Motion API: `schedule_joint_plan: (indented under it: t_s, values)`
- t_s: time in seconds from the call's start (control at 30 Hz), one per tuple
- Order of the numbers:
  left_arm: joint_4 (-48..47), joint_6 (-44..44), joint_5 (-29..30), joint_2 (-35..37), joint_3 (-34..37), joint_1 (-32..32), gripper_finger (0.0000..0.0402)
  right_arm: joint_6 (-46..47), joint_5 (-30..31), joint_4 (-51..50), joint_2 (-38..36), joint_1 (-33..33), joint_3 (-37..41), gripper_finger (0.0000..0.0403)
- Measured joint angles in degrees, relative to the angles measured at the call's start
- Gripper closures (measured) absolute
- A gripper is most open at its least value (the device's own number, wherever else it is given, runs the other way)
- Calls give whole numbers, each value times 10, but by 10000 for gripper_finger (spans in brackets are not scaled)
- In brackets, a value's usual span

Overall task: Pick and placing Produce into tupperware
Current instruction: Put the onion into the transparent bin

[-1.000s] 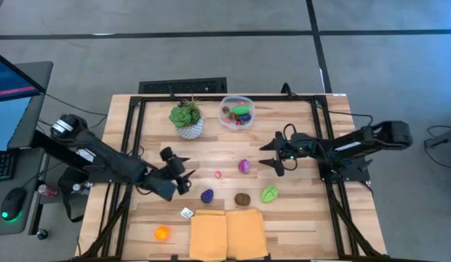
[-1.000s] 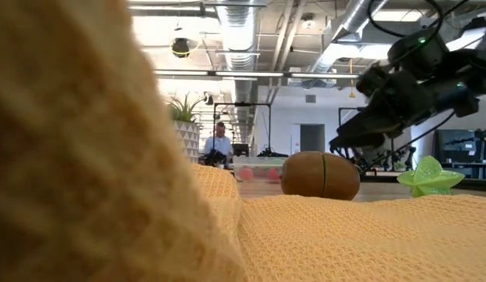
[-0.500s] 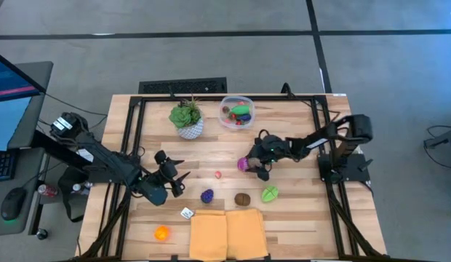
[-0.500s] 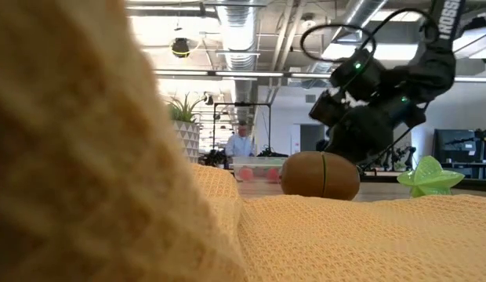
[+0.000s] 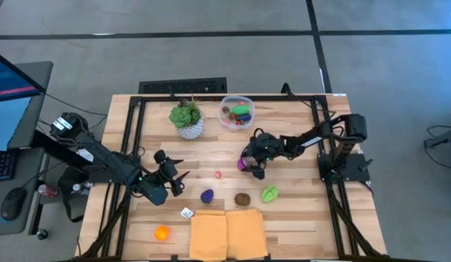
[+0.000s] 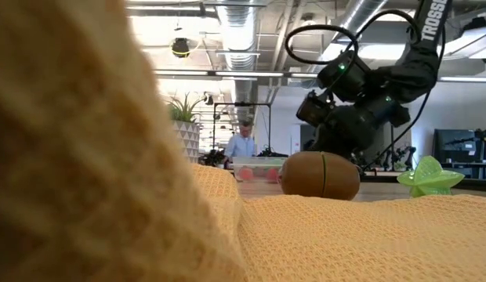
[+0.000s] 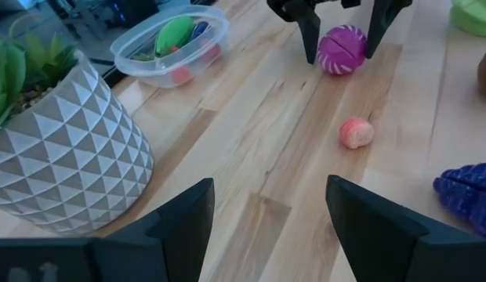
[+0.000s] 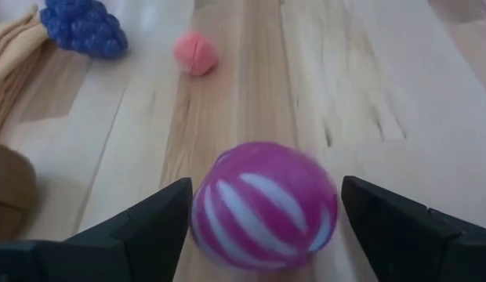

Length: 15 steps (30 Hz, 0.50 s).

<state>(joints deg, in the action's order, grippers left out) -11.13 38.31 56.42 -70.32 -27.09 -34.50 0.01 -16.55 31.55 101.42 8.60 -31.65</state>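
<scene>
The pink-and-white striped ball (image 5: 244, 165) rests on the table between the open fingers of my right gripper (image 5: 249, 164). The right wrist view shows the ball (image 8: 264, 204) with a finger close on either side and no touch that I can see. My left gripper (image 5: 174, 179) hangs open above the table's left middle, and the left wrist view shows it holding nothing (image 7: 270, 227). The clear tupperware (image 5: 236, 111) stands near the far edge with green and red produce inside. A small pink piece (image 5: 218, 175), purple grapes (image 5: 206, 196), a brown piece (image 5: 242, 198), a green piece (image 5: 270, 193) and an orange one (image 5: 161, 233) lie loose.
A leafy plant in a white patterned pot (image 5: 186, 120) stands left of the tupperware. A folded yellow cloth (image 5: 227, 233) lies at the near edge and fills the low view's foreground (image 6: 110, 196). A small white item (image 5: 186, 213) lies by the cloth. A person shows far off in the room.
My right gripper has swung from the table's right side toward the left and come down until its open fingers stand around the striped ball. My left gripper has drawn back a little toward the left and near edges. The produce has stayed where it was.
</scene>
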Motion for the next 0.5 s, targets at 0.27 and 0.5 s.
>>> schedule_joint_plan:
  t_s: [0.27, 0.5]
  values:
    - [-2, 2, 0, 0, 0, 0, 164, -2, 1, 5, 48, -3, -37, 51]
    - [-2, 3, 0, 0, 0, -2, 164, -3, 3, -4, 59, -6, -49, 73]
